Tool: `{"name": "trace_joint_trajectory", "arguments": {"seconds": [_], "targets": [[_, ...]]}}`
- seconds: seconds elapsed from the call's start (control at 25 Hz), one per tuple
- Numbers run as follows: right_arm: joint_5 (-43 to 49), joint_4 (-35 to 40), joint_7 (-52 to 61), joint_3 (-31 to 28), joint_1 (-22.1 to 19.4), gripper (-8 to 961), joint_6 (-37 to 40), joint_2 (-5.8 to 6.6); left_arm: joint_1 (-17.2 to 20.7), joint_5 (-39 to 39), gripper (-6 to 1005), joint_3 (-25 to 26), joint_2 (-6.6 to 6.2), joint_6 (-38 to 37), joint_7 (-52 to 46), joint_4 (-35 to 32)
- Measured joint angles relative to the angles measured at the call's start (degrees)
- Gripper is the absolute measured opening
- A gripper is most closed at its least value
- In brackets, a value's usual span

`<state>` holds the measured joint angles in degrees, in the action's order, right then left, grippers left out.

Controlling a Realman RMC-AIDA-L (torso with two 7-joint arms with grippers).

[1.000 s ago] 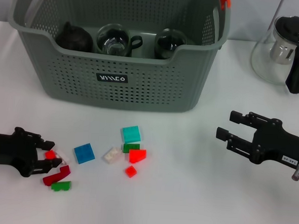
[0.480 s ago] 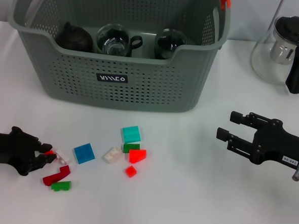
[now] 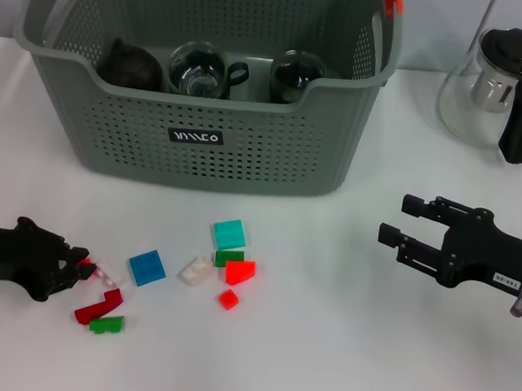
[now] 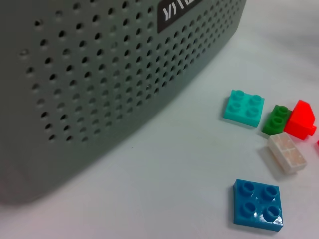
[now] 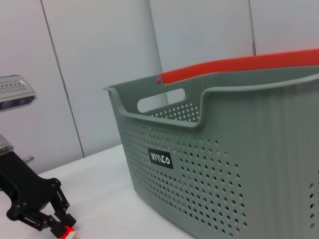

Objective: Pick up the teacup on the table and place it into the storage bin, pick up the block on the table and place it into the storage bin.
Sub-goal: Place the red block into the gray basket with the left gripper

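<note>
Three teacups [image 3: 202,68] are held in the storage bin [image 3: 207,139], upper centre. Nine blocks [image 3: 147,267] are scattered on the bench [image 3: 323,341]; one small red block [image 3: 86,261] is clamped in the left gripper [image 3: 77,268] fingers, lower left. The right gripper [image 3: 399,223] fingers are held apart, right.

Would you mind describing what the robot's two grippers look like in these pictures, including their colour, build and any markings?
Both are matte black. The right gripper has two parallel, angular fingers on a blocky body that carries a small white label with dark print and a silver fitting at the wrist. The left gripper is the same black, with a knuckled linkage narrowing to short fingertips; the right wrist view shows its bolted, segmented joints. No loose cables show.
</note>
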<state>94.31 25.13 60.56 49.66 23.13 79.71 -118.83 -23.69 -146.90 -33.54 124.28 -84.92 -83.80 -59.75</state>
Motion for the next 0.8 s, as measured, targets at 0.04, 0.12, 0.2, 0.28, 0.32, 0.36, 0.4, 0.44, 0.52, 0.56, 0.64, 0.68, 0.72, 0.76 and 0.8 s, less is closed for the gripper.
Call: {"name": "trace_joint_trajectory", "arguments": {"seconds": [0.04,0.12,0.2,0.28,0.32,0.36,0.4,0.44,0.52,0.56,0.64,0.68,0.72,0.76,0.8], "targets": [[0.0,0.0,-0.02,0.0,-0.05,646,0.0,0.0,-0.02,-0.01,191,-0.02,0.0,-0.08,-0.22,-0.12],[0.0,0.0,-0.07,0.0,-0.09,646,0.0,0.0,-0.07,-0.05,194,-0.06,0.0,-0.68,-0.95,-0.65],[0.0,0.0,-0.18,0.0,-0.18,645,0.0,0.0,-0.07,-0.04,197,0.2,-0.08,-2.06,-1.28,-1.34],[0.0,0.0,-0.23,0.01,-0.19,644,0.0,0.0,-0.17,0.39,199,1.14,-0.27,-4.97,-1.33,-2.42],[0.0,0.0,-0.23,0.01,-0.19,644,0.0,0.0,-0.41,1.09,201,2.25,-0.5,-7.81,-1.24,-3.24],[-0.01,0.0,-0.27,0.0,-0.19,645,0.0,0.0,-0.65,1.57,202,3.01,-0.71,-9.28,-1.14,-3.65],[-0.01,0.0,-0.29,0.0,-0.2,645,0.0,0.0,-1.13,2.8,203,4.47,-1.21,-12.72,-0.94,-4.11],[0.0,0.0,-0.31,0.0,-0.2,645,0.0,0.0,-1.77,4.05,204,5.79,-1.81,-15.61,-0.81,-4.35],[-0.01,0.0,-0.33,0.01,-0.19,646,0.0,0.0,-3.3,6.79,207,8.86,-3.18,-21.44,-0.76,-4.16],[-0.01,0.0,-0.33,0.01,-0.19,645,0.0,0.0,-4.6,8.64,208,10.97,-4.12,-25.11,-0.83,-3.78],[-0.01,0.0,-0.34,0.0,-0.16,644,0.01,-0.01,-6.51,11.53,211,12.93,-5.09,-29.37,-1.85,-3.21],[-0.01,0.0,-0.35,0.01,-0.13,644,0.0,-0.04,-7.4,12.85,212,13.27,-5.42,-30.47,-3.02,-3.02],[0.0,0.0,-0.37,0.0,-0.1,644,-0.01,-0.05,-8.52,14.5,213,13.45,-5.76,-31.29,-4.71,-2.77],[-0.01,0.0,-0.39,0.01,-0.07,643,0.0,-0.08,-9.31,15.62,215,13.37,-5.9,-31.64,-5.9,-2.63],[-0.01,0.0,-0.4,0.0,-0.06,643,0.0,-0.1,-10.55,16.98,216,13.11,-6.04,-31.66,-7.62,-2.48]]}}
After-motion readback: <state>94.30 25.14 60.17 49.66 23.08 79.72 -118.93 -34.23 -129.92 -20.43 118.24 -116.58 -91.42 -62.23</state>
